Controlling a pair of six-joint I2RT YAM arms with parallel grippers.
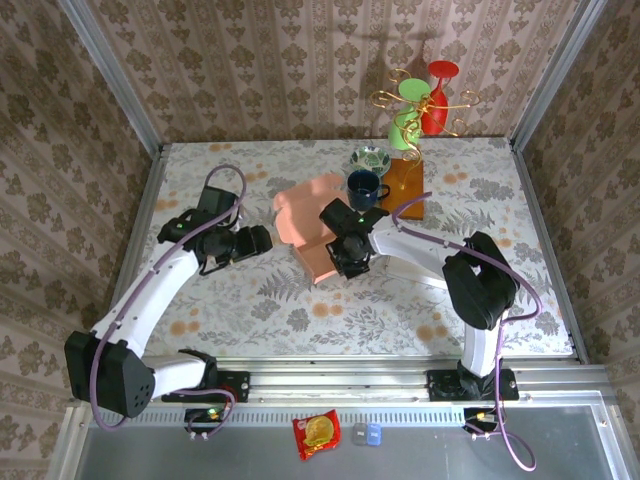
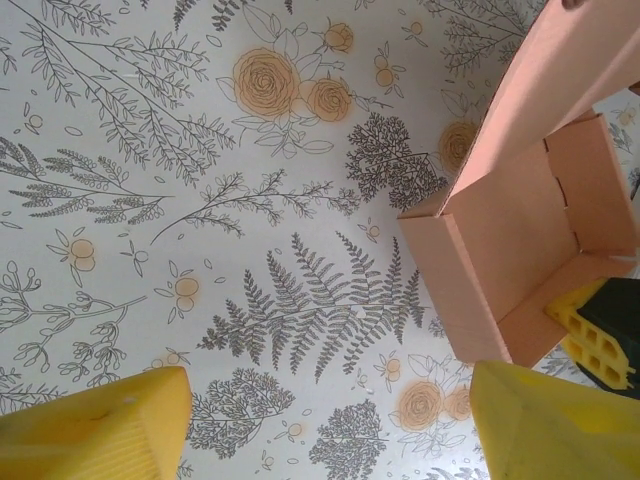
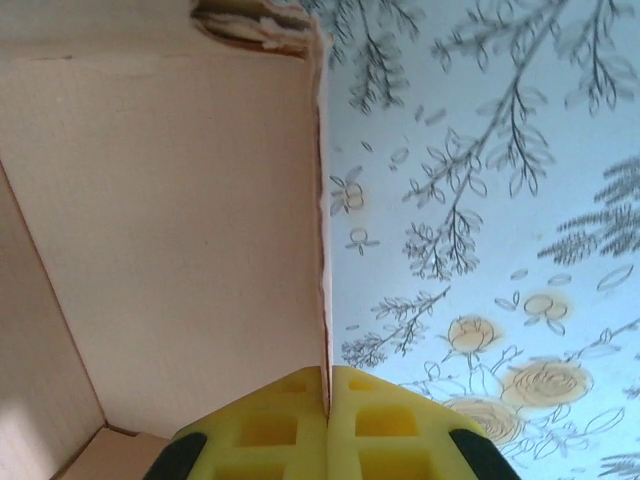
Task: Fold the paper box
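The salmon-pink paper box (image 1: 308,222) lies partly folded at the table's centre, one flap spread toward the back. My right gripper (image 1: 350,262) is at its near right corner. In the right wrist view the right gripper (image 3: 327,400) is shut on the thin edge of an upright wall of the box (image 3: 170,230). My left gripper (image 1: 262,240) hovers just left of the box. Seen from the left wrist, the left gripper (image 2: 330,420) is open over the bare tablecloth, with the box (image 2: 520,270) to its right and the right gripper's yellow fingers (image 2: 595,340) pinching the near right corner.
Behind the box stand a dark blue mug (image 1: 364,187), a patterned bowl (image 1: 371,158) and a wooden stand (image 1: 405,185) whose gold wire rack holds a green and a red glass. A red snack packet (image 1: 316,433) lies on the near rail.
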